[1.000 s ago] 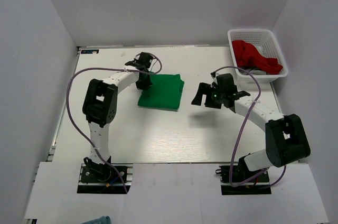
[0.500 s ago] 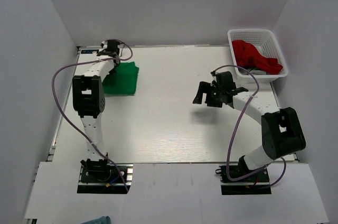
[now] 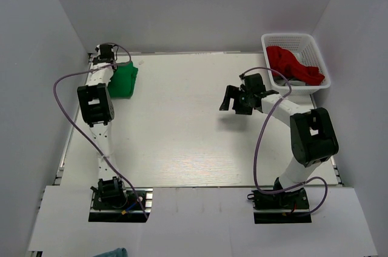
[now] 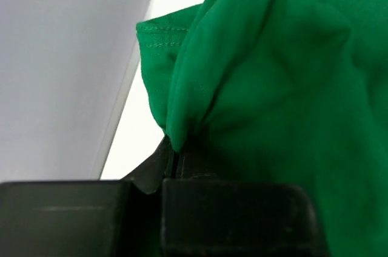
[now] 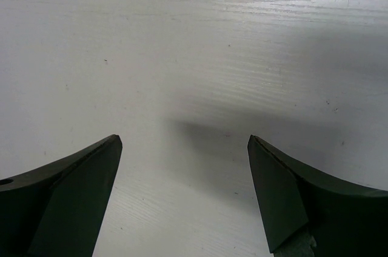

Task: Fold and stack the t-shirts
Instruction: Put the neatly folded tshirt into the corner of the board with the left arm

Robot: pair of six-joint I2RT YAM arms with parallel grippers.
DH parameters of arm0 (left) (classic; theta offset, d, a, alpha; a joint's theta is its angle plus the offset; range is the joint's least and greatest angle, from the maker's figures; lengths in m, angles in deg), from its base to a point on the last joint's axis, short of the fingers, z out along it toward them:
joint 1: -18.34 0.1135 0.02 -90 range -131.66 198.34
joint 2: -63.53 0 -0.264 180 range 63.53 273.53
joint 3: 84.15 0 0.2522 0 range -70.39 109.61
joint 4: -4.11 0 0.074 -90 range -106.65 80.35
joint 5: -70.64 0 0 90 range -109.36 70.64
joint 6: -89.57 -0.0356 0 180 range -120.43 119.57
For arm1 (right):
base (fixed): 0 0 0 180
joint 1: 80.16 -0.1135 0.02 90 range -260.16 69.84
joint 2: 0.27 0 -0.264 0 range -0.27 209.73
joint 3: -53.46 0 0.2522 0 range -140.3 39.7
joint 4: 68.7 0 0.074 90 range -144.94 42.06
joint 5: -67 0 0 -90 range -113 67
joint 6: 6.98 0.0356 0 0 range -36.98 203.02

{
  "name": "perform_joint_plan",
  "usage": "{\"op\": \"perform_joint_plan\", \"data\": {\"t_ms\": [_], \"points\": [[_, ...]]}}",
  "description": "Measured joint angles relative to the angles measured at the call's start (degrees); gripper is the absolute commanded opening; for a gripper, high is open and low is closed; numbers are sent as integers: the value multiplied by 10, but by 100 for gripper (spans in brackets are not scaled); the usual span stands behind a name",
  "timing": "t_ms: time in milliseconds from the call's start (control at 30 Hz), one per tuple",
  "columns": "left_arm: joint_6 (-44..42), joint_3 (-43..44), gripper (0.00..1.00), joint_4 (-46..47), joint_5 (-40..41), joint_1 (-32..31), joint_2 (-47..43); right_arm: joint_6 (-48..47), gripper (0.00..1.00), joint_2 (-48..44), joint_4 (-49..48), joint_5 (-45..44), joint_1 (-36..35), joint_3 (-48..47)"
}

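Observation:
The folded green t-shirt (image 3: 124, 79) lies at the table's far left corner, near the side wall. My left gripper (image 3: 113, 65) is shut on its edge; in the left wrist view the green t-shirt (image 4: 285, 87) fills the right part of the frame, and its fold is pinched where the left gripper (image 4: 174, 163) closes. The red t-shirt (image 3: 291, 63) lies crumpled in the white basket (image 3: 317, 57) at the far right. My right gripper (image 3: 231, 99) hovers open over bare table right of the middle, and in the right wrist view the right gripper (image 5: 185, 148) has nothing between its fingers.
Grey walls enclose the table on the left, back and right. The left arm's purple cable (image 3: 66, 96) loops beside the left wall. Some dark cloth (image 3: 297, 79) shows under the red shirt in the basket.
My left gripper has dragged the green t-shirt from the table's left-middle to the far left corner. The right gripper shifted slightly up and left, still open.

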Motion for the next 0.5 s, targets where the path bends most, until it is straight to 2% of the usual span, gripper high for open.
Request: {"op": "perform_joint_plan", "data": {"t_ms": [67, 100, 133, 200, 233, 500], "points": [[-5, 2, 1, 3, -6, 7, 1, 0, 90, 3, 0, 1, 0, -5], [-6, 5, 14, 4, -9, 10, 1, 0, 90, 3, 0, 2, 0, -5], [-8, 9, 46, 7, -11, 12, 1, 0, 90, 3, 0, 2, 0, -5], [-22, 19, 91, 14, -14, 15, 1, 0, 90, 3, 0, 2, 0, -5], [-30, 23, 100, 20, -14, 16, 1, 0, 90, 3, 0, 1, 0, -5], [-43, 17, 100, 38, -25, 10, -54, 0, 90, -24, -4, 2, 0, 11]]}}
